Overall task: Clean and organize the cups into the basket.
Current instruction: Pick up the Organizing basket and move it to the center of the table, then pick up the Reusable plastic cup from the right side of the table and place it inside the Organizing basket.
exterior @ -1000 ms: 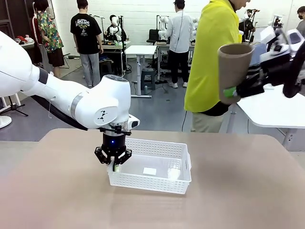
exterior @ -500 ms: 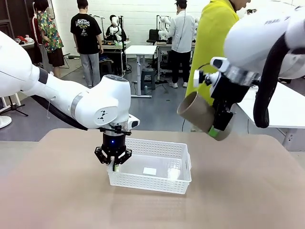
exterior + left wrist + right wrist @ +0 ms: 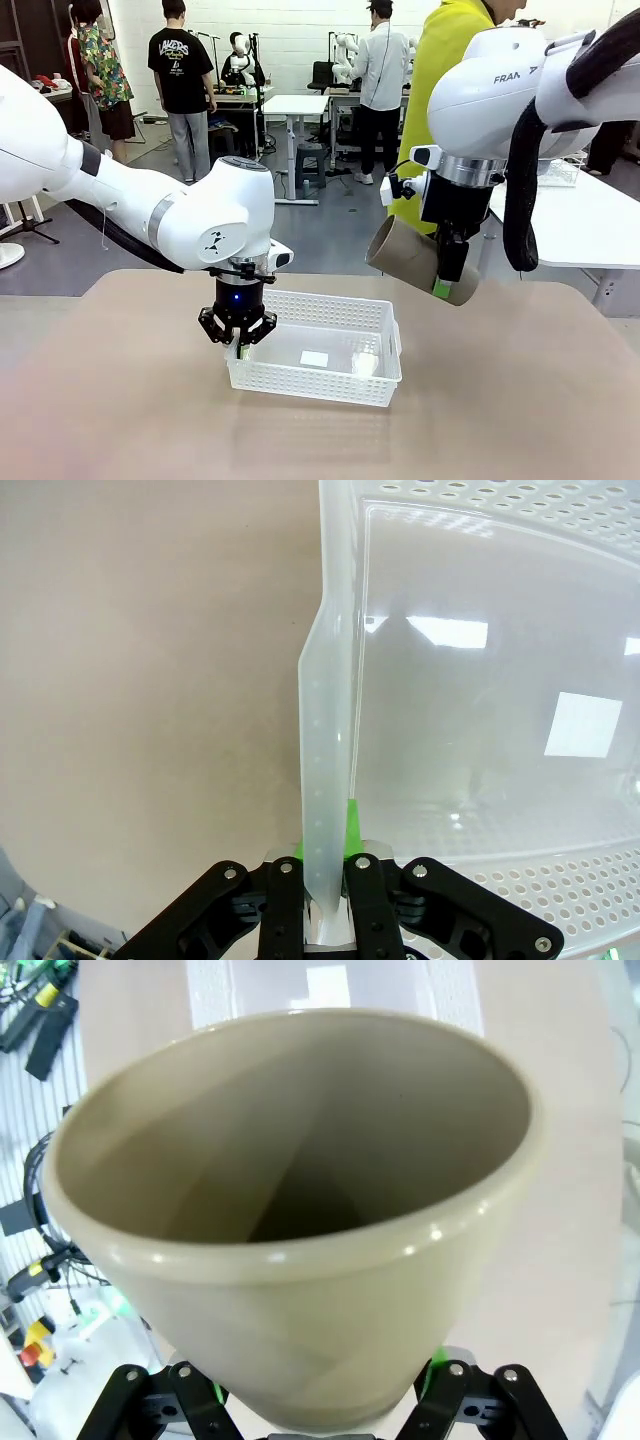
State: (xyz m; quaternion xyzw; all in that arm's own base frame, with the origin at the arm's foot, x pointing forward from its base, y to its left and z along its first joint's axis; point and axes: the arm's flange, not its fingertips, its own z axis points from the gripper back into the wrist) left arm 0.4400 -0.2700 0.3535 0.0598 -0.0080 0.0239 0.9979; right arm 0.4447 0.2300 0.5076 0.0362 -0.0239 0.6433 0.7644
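Note:
The white mesh basket [image 3: 330, 378] sits on the tan table with nothing in it but a small white label. My left gripper [image 3: 239, 338] is shut on its left wall; in the left wrist view that thin wall [image 3: 322, 780] runs up from between my left gripper [image 3: 325, 900]. One tan-brown cup [image 3: 405, 252] hangs tilted above the basket's right end, mouth toward picture left. My right gripper [image 3: 441, 278] is shut on its base end. In the right wrist view the cup [image 3: 300, 1260] gapes toward the camera above my right gripper [image 3: 315, 1422], with the basket [image 3: 210, 985] beyond.
A person in a yellow top [image 3: 445, 130] stands at the table's far side, behind my right arm. A white table [image 3: 575, 225] stands at the right. Bare tan tabletop [image 3: 500, 410] lies in front and to the right of the basket.
My right arm has swung the cup down from the upper right toward the basket, tipping it from upright onto its side. My left gripper and the basket have not moved.

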